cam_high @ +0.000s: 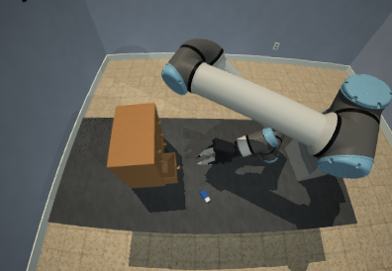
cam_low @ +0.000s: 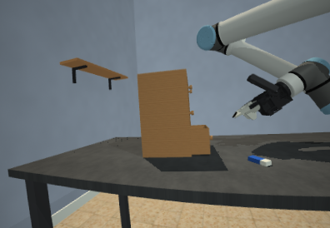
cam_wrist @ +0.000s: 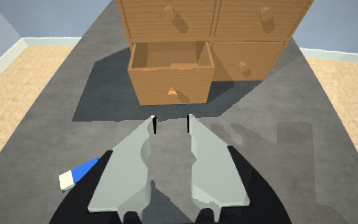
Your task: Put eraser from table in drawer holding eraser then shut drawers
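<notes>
A wall shelf (cam_low: 92,67) hangs left of the wooden chest (cam_low: 163,113), the landmark here, which stands upright on the dark desk (cam_low: 107,164). One bottom drawer (cam_wrist: 170,75) of the chest is pulled partway out, its knob facing the arm; what shows of its inside looks bare, and the other drawers sit flush. Right of the chest and nearer the desk's front edge, the blue and white eraser (cam_low: 259,160) lies flat, well apart from the open drawer. Further right and above the desk, the hand (cam_low: 242,112) hovers in front of the chest, pointing toward it, its jaws drawn nearly together with nothing between them.
</notes>
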`<control>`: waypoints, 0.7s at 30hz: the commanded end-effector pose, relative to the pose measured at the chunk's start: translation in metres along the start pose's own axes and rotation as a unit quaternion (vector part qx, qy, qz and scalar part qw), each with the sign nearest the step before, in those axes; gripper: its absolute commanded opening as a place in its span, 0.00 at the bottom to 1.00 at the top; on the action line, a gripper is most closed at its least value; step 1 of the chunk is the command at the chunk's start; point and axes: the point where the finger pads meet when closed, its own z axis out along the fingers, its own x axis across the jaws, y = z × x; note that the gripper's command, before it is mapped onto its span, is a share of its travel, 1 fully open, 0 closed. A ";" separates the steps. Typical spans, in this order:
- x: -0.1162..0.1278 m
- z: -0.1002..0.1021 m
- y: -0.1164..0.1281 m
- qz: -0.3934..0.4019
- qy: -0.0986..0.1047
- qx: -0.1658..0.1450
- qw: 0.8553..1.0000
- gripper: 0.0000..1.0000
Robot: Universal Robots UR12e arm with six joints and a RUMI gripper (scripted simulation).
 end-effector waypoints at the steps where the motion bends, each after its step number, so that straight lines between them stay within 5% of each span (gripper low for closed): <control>1: 0.000 0.003 0.001 0.000 0.000 0.000 1.000 0.20; 21: 0.000 0.039 0.016 0.000 0.000 0.000 1.000 0.20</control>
